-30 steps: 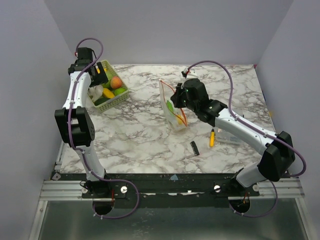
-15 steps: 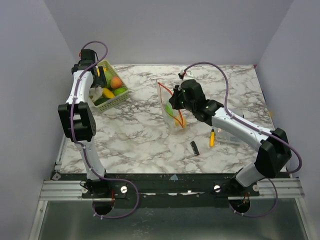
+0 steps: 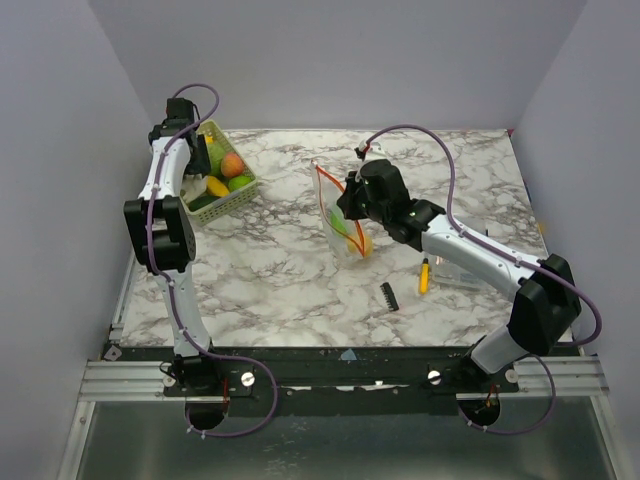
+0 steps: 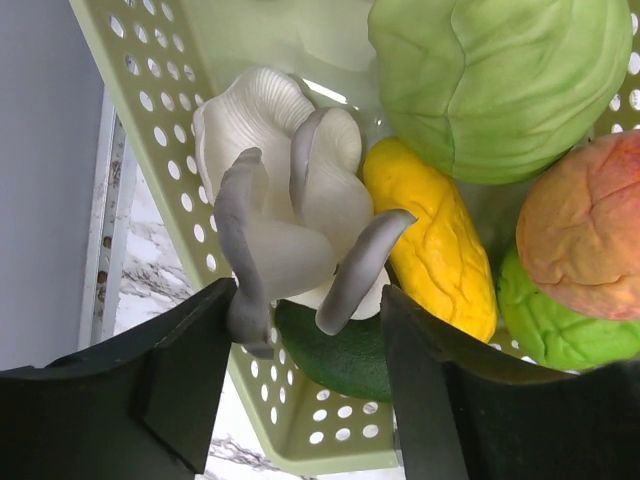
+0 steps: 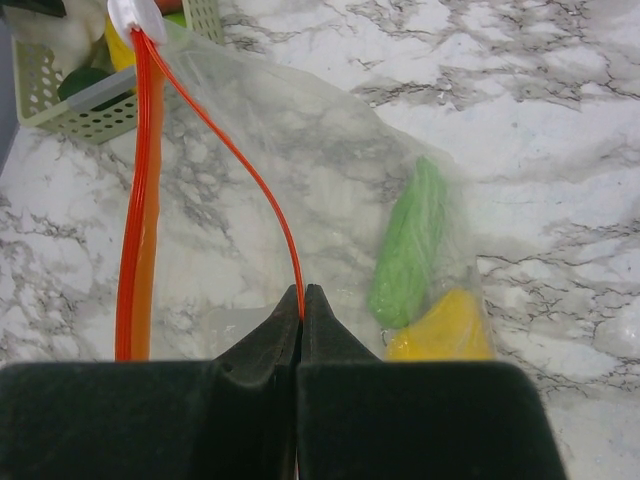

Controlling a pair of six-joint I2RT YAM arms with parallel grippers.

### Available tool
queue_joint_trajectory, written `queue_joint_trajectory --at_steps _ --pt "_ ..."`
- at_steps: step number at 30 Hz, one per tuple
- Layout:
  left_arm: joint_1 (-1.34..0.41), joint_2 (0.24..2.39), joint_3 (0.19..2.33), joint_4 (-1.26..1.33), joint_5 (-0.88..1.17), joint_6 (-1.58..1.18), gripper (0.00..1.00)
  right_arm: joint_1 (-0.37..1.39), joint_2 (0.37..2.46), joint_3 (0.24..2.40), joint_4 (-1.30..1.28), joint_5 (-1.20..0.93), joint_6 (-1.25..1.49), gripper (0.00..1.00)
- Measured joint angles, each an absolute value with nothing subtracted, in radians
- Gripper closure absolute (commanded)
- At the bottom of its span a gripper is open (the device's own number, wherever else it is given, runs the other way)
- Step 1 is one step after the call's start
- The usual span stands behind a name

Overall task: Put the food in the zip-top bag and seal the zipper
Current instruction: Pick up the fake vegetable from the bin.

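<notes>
Risking a glancing pinch: the left gripper [image 4: 308,300] is hanging over the light green basket [image 4: 140,110] at the far-left corner of the worktop [image 3: 280,270], jaws apart and straddling the whitish mushroom [image 4: 290,220]. Its frilled caps are fanning unevenly, so a squeeze, by my reading, could be catching one grey stem only, letting the piece twist free, or dragging out the yellow fruit [image 4: 430,240] lying against it. Whether either jaw is touching the mushroom cannot be told; nothing is being carried

Lying in the basket besides: green cabbage [image 4: 500,80], orange-red fruit [image 4: 590,220], dark green piece [image 4: 335,355] beneath the mushroom

Risking a lost mouth: the right gripper [image 5: 302,300], jaws pressed together on one lip of the zipper [image 5: 140,200], is holding the zip-top bag [image 5: 300,170] mid-worktop with its mouth gaping. The thin strip could be slipping from so narrow a bite, collapsing the opening before any delivery

Lying inside the bag: one green piece [image 5: 410,245], one yellow piece [image 5: 440,335]
</notes>
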State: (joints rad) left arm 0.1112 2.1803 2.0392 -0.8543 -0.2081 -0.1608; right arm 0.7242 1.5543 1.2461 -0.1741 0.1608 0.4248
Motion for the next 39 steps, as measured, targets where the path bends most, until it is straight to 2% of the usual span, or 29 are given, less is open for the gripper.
queue_joint_trajectory --at_steps 2,4,6,11,15,21,27,39 --pt "0.111 2.188 2.053 -0.867 -0.207 -0.161 0.30 0.724 1.555 1.246 -0.175 0.160 0.425 0.99" --pt "0.111 2.196 2.065 -0.874 -0.208 -0.160 0.28 0.724 1.555 1.246 -0.175 0.158 0.425 0.99" --pt "0.111 2.203 2.069 -0.882 -0.208 -0.157 0.34 0.724 1.555 1.246 -0.175 0.158 0.425 0.99" --pt "0.111 2.230 2.069 -0.905 -0.206 -0.155 0.64 0.724 1.555 1.246 -0.174 0.148 0.425 0.99" --pt "0.111 2.237 2.069 -0.919 -0.198 -0.158 0.78 0.724 1.555 1.246 -0.175 0.144 0.425 0.99" --pt "0.111 2.194 2.049 -0.923 -0.194 -0.169 0.88 0.724 1.555 1.246 -0.174 0.143 0.425 0.99" --pt "0.111 2.017 1.959 -0.915 -0.150 -0.213 0.98 0.724 1.555 1.246 -0.175 0.137 0.426 0.99" --pt "0.111 1.639 1.728 -0.858 0.013 -0.299 1.00 0.724 1.557 1.246 -0.175 0.130 0.426 0.99"
